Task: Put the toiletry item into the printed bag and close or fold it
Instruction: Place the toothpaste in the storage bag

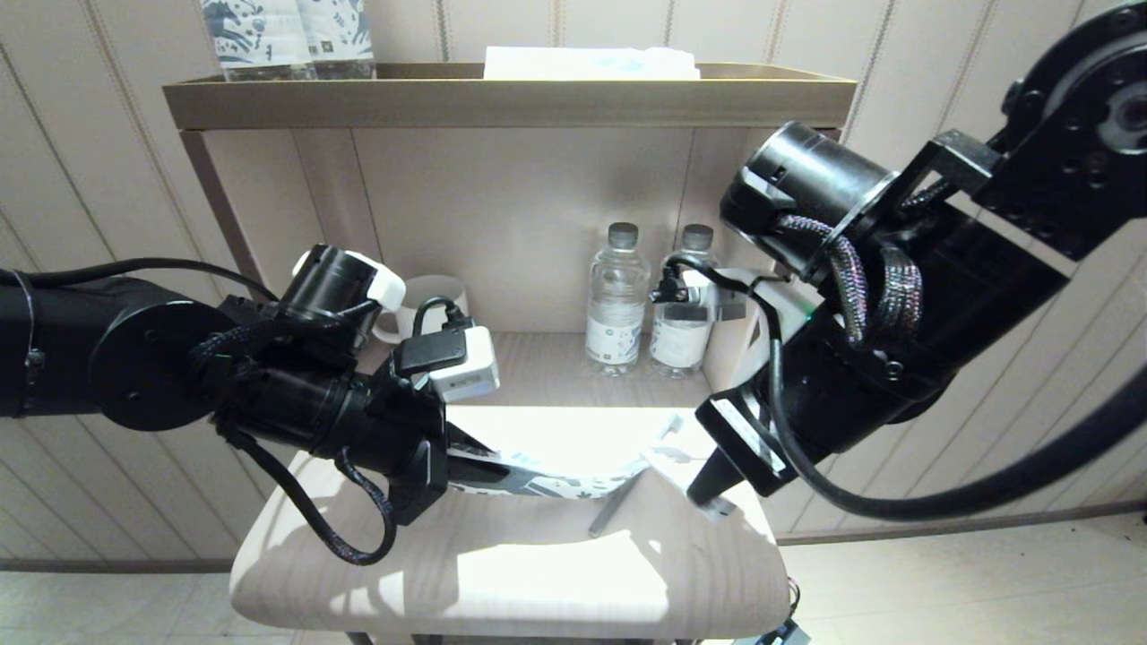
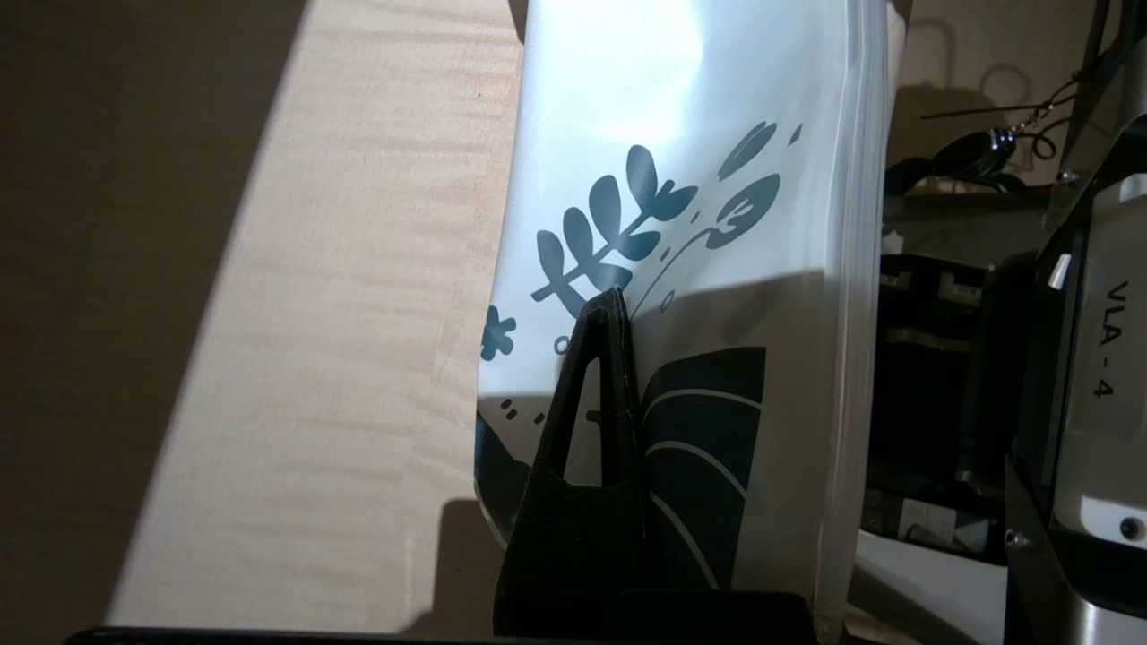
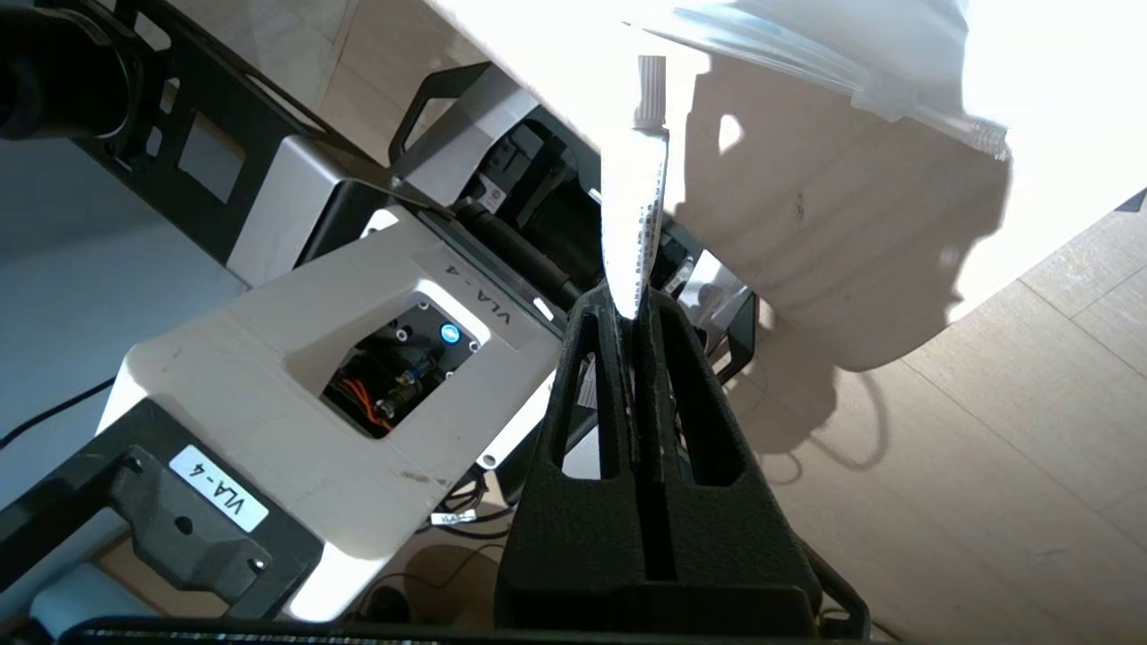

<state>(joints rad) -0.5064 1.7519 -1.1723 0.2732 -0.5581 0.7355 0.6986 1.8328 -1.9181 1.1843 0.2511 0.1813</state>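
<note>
Pinching 1 printed bag, the left pincer faces the right pincer clamping 1 toiletry item.

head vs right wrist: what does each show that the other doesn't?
Head only: the left gripper shut on the printed bag, held above the stool seat; two water bottles and a mug on the shelf behind.

Right wrist only: the right gripper close up, shut on the flat white toiletry item, its ribbed end pointing toward the bag's zip edge; the robot's base below.

Both: the right gripper at the bag's far end, bag and seat in bright sunlight.
</note>
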